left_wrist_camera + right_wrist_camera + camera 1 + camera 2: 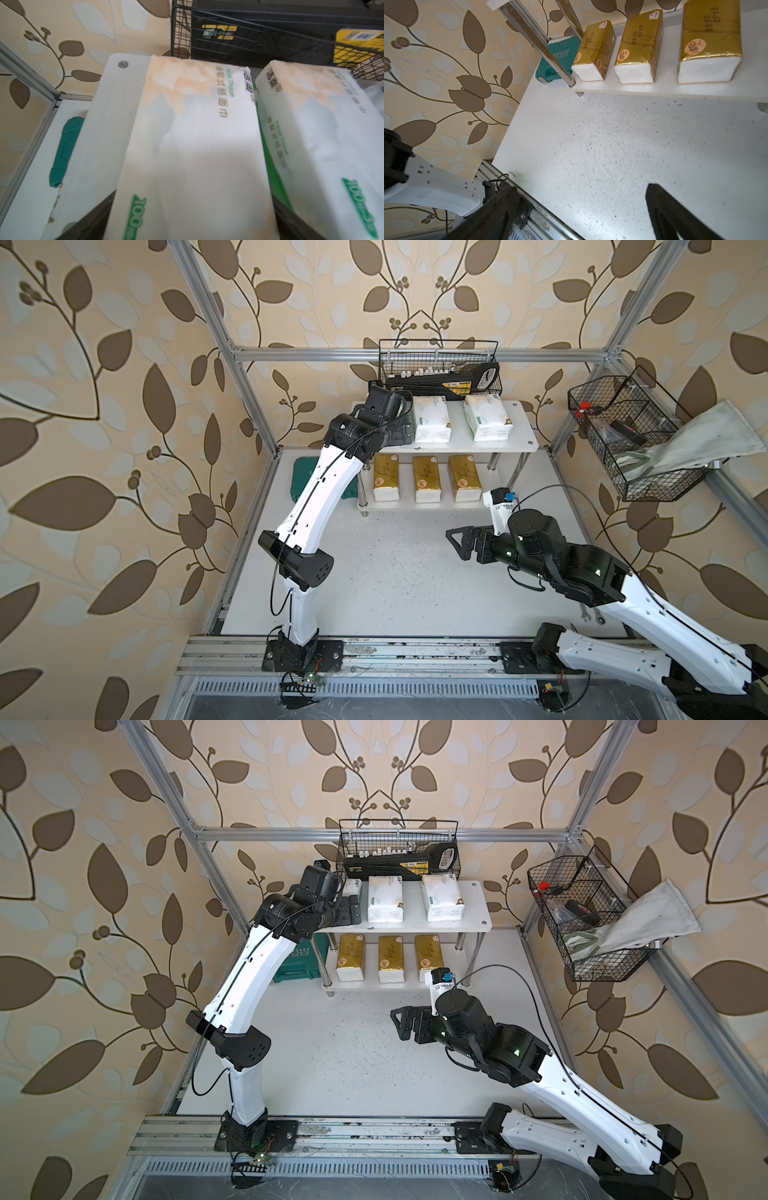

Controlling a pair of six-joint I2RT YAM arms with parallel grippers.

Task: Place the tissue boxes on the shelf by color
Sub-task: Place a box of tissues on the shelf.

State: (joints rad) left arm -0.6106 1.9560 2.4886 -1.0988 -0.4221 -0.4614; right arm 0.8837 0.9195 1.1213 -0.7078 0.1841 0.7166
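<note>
Backing the left end effector point(193, 199) off cleanly looked like the step in hand: its jaws stood wide open on either side of the left white pack point(187, 135), which lay at the left end of the upper board of the shelf point(519, 431), apparently not pinched. A good withdrawal would run straight back along the pack's length and slightly upward, because one finger sat in the narrow gap beside the middle white pack point(432, 420), and soft film could snag and drag either brick toward the front edge. The right white pack point(487, 416) lay apart, nearer the board's right end. Along the lower board the three gold packs point(427, 479) sat in a row, short ends to the front edge, so the sorting looked essentially complete. The right end effector point(459, 545) hung open and empty over the bare middle of the worktop point(395, 580). White packs were pillowy, crinkled film with green print and a peach wash; gold ones were glossy and foil-like, with plain white ends. Boards were smooth white rectangles on round chrome legs; the worktop was white, speckled and scratched.
</note>
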